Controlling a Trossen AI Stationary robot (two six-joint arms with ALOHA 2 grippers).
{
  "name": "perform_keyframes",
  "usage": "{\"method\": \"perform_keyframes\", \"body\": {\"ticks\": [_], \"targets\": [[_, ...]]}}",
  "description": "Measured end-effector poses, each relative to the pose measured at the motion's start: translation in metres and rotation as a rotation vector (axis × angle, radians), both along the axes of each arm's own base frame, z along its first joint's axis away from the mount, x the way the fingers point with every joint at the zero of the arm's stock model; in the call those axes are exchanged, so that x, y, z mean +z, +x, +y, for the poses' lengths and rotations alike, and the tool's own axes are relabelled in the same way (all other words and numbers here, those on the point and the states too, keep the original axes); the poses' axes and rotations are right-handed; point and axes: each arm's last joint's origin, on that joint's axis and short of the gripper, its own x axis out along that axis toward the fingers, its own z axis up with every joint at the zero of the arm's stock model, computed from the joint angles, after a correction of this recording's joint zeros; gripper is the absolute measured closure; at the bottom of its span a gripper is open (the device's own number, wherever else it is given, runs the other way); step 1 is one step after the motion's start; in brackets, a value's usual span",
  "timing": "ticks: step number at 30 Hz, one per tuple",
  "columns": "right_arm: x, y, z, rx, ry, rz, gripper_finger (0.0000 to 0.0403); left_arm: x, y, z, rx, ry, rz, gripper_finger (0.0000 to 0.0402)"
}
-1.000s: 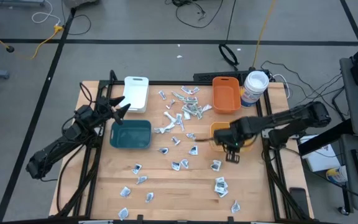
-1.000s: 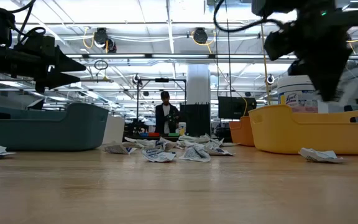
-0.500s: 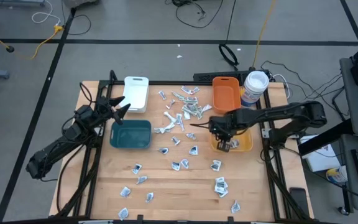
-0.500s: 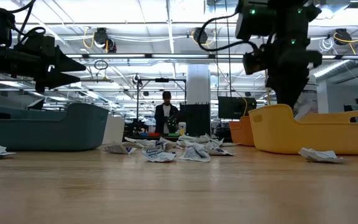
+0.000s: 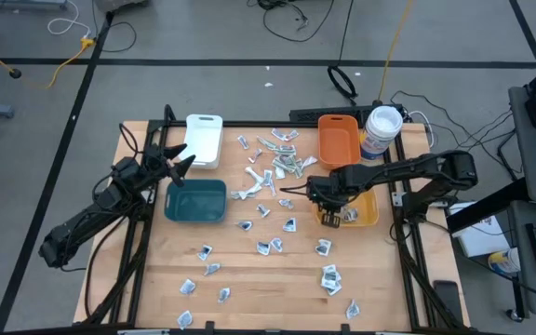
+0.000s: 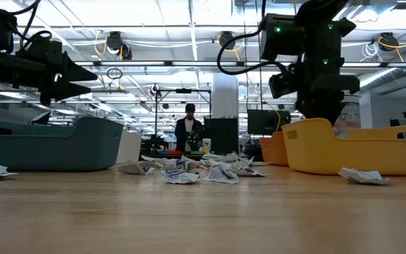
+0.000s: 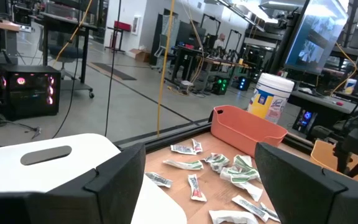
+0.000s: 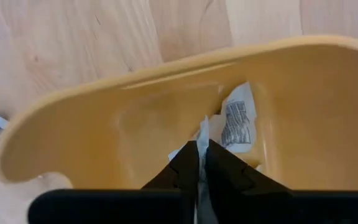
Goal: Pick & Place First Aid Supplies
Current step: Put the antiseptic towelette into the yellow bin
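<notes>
Your right hand [image 8: 199, 163] hangs over the yellow bin [image 5: 366, 210], fingers nearly together, pinching a white packet [image 8: 202, 134] end-on. It points straight down into the bin beside another packet [image 8: 237, 121]. Your left hand [image 5: 182, 159], spread wide, waits far across the table [image 5: 249, 270].

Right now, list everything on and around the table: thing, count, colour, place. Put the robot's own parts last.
first aid packets: dozens, white-grey, scattered over the table's middle and near edge; at least one inside the yellow bin.
white bin: one, far left of the table.
teal bin: one, left, nearer than the white bin.
orange bin: one, far right.
yellow bin: one, right, nearer than the orange bin.
lidded tub: one, white, beside the orange bin.
person: one, dark clothes, in the room behind.
left gripper: jaws open, between the white and teal bins.
right gripper: jaws nearly together on a packet over the yellow bin.
</notes>
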Motion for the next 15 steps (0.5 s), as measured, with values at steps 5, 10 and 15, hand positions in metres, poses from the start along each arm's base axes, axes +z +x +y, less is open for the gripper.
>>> {"method": "perform_keyframes", "body": {"ticks": [5, 10, 15], "targets": [[0.000, -0.003, 0.001, -0.075, 0.043, 0.024, 0.0298, 0.000, 0.000, 0.000, 0.000, 0.000, 0.000, 0.0096], [0.014, -0.012, 0.003, -0.213, 0.063, 0.038, 0.0223, 0.000, 0.000, 0.000, 0.000, 0.000, 0.000, 0.0096], [0.034, -0.024, 0.013, -0.339, 0.106, 0.040, 0.0194, 0.000, 0.000, 0.000, 0.000, 0.000, 0.000, 0.0096]]}}
